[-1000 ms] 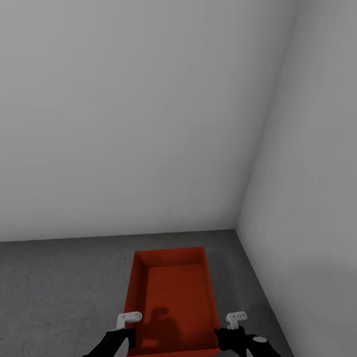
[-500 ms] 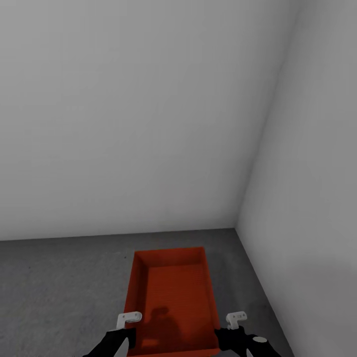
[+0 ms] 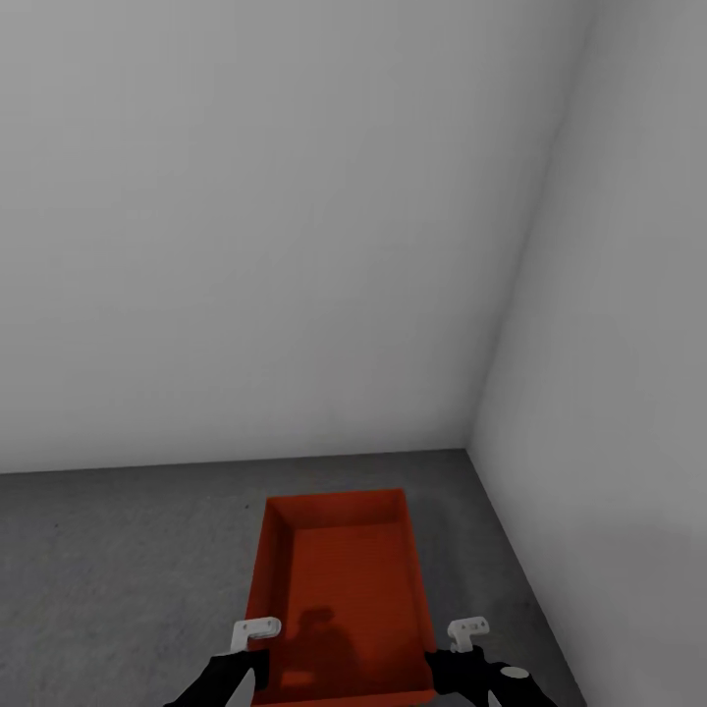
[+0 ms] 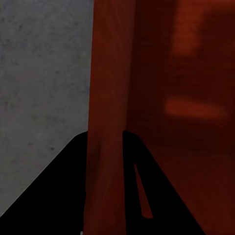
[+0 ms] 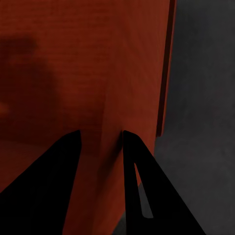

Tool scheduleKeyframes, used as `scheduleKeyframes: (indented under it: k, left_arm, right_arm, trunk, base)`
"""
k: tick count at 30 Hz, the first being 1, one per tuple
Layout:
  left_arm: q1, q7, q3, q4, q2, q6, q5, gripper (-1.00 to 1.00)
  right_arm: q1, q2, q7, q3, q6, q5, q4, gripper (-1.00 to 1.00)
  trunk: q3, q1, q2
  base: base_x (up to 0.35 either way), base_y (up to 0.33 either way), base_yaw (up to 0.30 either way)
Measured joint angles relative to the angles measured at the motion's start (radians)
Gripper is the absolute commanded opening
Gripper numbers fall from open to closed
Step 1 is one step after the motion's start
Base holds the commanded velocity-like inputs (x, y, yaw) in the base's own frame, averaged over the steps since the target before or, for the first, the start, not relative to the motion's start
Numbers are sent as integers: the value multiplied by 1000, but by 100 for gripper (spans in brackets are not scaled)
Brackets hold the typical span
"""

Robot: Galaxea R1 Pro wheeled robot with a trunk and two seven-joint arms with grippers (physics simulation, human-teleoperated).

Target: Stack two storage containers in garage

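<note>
- I see one orange bin low in the middle, over the grey floor, by two pale walls.
- My left gripper pinches its left wall.
- My right gripper pinches its right wall.
- The bin's near end is cut off.

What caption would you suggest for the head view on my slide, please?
Both end effectors grip opposite walls of an orange-red storage container near the garage corner's grey floor.

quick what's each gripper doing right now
Left gripper: shut on the bin's left wall.
Right gripper: shut on the bin's right wall.
</note>
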Motion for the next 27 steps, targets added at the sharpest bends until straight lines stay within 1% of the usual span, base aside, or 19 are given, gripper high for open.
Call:
scheduleKeyframes:
  k: [15, 22, 27]
  left_arm:
    - [0, 1, -1, 0, 0, -1, 1, -100]
    - [0, 0, 0, 0, 0, 0, 0, -100]
    - [0, 0, 0, 0, 0, 0, 0, -100]
  right_arm:
    - [0, 0, 0, 0, -1, 0, 0, -100]
    - [0, 0, 0, 0, -1, 0, 0, -100]
    - [0, 0, 0, 0, -1, 0, 0, -100]
  trunk:
    - [0, 0, 0]
    - [0, 0, 0]
    - [0, 0, 0]
  base:
    - [1, 0, 0]
    - [182, 0, 0]
    - [54, 0, 0]
